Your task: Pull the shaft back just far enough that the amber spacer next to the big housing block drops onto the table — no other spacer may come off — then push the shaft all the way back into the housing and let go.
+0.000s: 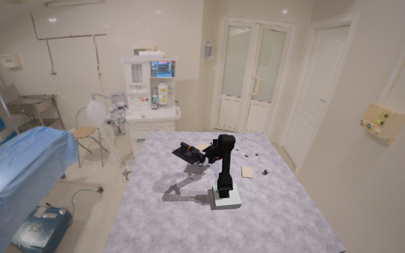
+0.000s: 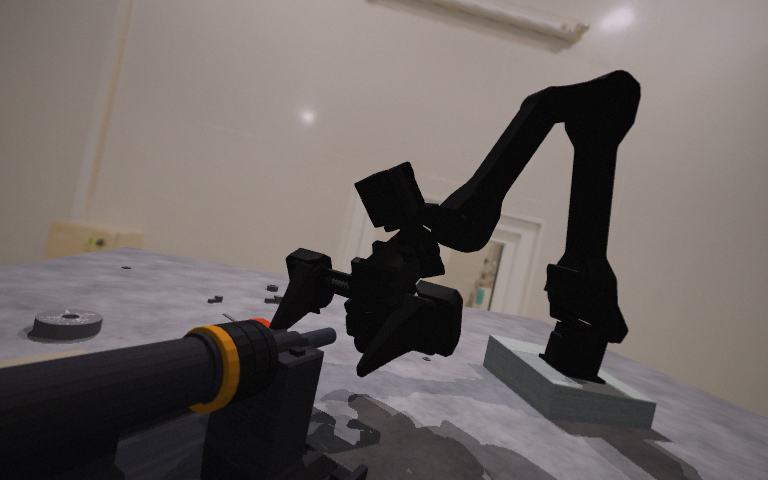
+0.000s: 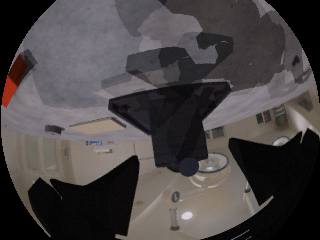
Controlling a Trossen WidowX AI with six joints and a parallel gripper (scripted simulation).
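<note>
The amber spacer (image 1: 190, 147) (image 2: 231, 367) sits around the dark assembly, between the big dark cylindrical body (image 2: 101, 376) and black rings (image 2: 256, 353). A dark upright support (image 2: 263, 401) (image 3: 179, 130) stands beside the rings. The blue-grey shaft end (image 2: 322, 337) (image 3: 188, 167) sticks out past the support, toward my gripper. My gripper (image 2: 317, 350) (image 3: 186, 152) is open and empty. Its fingers are spread to either side of the shaft end, around its tip in the wrist view, not touching it as far as I can tell. How the shaft sits inside the body is hidden.
A red-orange piece (image 2: 260, 322) (image 3: 15, 82) shows behind the assembly. A grey ring (image 2: 67, 326), beige pads (image 1: 246, 172) (image 1: 201, 146) and several small dark parts lie on the table. The arm stands on a pale green block (image 1: 227, 203) (image 2: 594, 404).
</note>
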